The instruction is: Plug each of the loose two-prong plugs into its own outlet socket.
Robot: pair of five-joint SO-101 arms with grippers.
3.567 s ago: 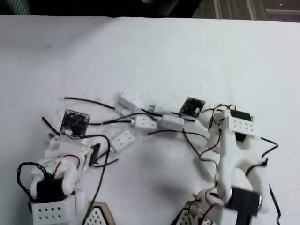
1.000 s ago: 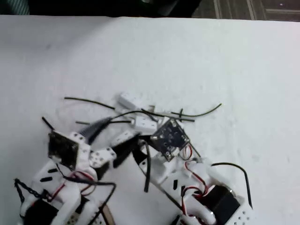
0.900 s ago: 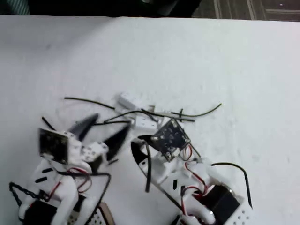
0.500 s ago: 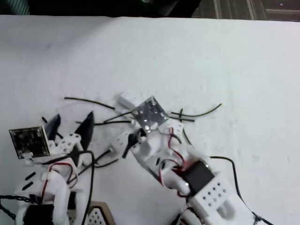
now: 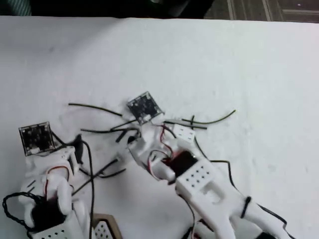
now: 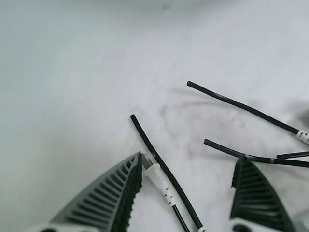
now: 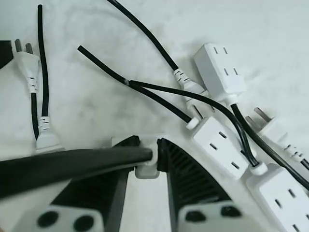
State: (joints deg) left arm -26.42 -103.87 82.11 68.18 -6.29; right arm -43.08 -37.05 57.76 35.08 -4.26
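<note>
R pincer (image 7: 149,149): shut narrow on a small white plug body (image 7: 146,166) w/ a thick black cord (image 7: 72,164). Its prongs are hidden, so I can't confirm the type. It sits low over the white worktop (image 5: 199,59), in the middle of the cable cluster.

Outlet block 1 (image 7: 219,67), outlet block 2 (image 7: 219,142), outlet block 3 (image 7: 282,193): all flat on the worktop, slots up, side by side. Block 2 is closest to the R pincer.

Pronged plug A (image 7: 23,57): loose and flat, well apart from the blocks, on the far side of the pincer from them.

Pronged plug B (image 7: 263,123): loose, between blocks 1 and 3. I can't tell whether it touches either.

L pincer (image 6: 189,157): spread wide, holding nothing, just above the worktop. A white cord end (image 6: 155,173) lies just beside one finger (image 6: 118,193), w/ thin black cords (image 6: 241,104) farther off.

L arm (image 5: 50,184): near the worktop edge, apart from the blocks.
</note>
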